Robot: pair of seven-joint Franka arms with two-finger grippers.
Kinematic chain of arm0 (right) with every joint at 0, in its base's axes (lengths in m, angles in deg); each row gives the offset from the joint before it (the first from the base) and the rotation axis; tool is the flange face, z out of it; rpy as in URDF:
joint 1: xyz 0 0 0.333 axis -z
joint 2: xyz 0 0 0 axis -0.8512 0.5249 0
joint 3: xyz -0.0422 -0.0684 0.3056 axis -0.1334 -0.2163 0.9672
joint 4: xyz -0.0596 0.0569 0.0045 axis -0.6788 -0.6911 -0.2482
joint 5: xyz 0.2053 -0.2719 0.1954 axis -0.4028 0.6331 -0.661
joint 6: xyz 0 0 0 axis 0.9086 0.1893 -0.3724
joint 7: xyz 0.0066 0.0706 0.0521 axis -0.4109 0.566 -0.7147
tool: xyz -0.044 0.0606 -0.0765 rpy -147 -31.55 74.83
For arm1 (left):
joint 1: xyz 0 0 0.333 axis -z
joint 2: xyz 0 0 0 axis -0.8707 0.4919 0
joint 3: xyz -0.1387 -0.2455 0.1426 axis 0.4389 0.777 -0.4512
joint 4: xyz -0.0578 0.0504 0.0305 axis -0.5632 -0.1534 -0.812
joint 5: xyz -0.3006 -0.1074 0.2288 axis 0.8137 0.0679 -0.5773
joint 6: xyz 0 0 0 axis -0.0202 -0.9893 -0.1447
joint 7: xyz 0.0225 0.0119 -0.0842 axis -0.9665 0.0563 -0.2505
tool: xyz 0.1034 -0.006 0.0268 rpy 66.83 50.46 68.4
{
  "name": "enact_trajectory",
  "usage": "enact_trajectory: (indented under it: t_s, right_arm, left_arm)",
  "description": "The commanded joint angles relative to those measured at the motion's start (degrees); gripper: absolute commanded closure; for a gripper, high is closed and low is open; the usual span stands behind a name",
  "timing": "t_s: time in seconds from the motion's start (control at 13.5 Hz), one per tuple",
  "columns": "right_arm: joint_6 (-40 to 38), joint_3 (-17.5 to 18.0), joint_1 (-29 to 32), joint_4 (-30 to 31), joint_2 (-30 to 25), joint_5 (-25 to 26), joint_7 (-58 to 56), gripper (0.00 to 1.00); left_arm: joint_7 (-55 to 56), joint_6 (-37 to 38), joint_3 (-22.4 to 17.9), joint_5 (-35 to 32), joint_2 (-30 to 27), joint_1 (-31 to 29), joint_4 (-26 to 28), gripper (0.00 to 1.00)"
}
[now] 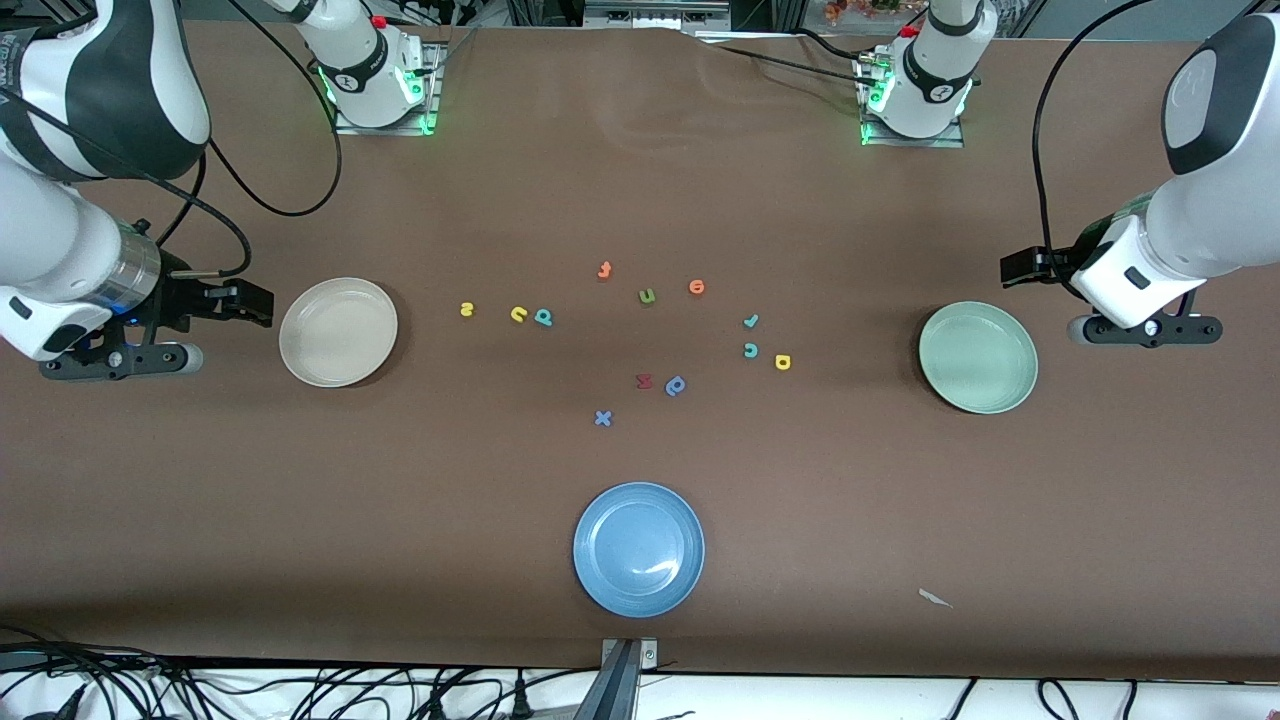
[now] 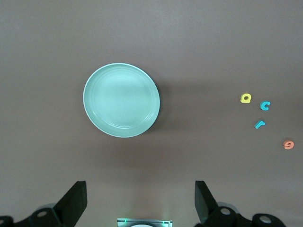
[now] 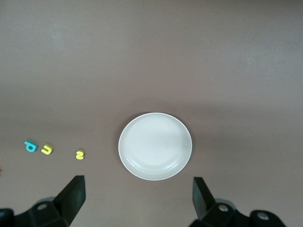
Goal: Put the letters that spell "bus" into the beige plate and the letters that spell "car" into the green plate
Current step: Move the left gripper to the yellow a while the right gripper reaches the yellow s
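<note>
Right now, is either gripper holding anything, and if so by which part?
Nothing is held. The left gripper hangs open above the table beside the green plate; the right gripper hangs open beside the beige plate.

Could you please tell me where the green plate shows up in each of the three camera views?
Front view: the green plate sits at the left arm's end of the table.
Left wrist view: it sits left of and a little above the middle of the picture.
Right wrist view: not in it.
Shared landmark: the yellow "a", the letter closest to the plate.
</note>
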Motion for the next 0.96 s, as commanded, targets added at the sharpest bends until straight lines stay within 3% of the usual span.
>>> enact_trajectory:
  t_s: [0.0, 0.44, 0.89]
  right_arm:
    - [-0.80, -0.10, -0.16, 0.23, -1.01, 0.51, 0.29, 0.00]
    - [-3.60, -0.10, -0.16, 0.32, -1.01, 0.69, 0.64, 0.00]
    - [-3.79, 0.60, -3.40, 0.94, -0.40, -0.01, 4.39, 0.01]
  left_arm:
    - [-0.71, -5.62, 0.01, 6.00, 1.45, 0.21, 2.63, 0.00]
    - [-0.53, -23.82, 2.64, 7.26, 1.71, 0.39, 15.47, 0.00]
    - [4.03, -34.81, 3.53, 7.26, 8.02, 5.47, 17.59, 0.00]
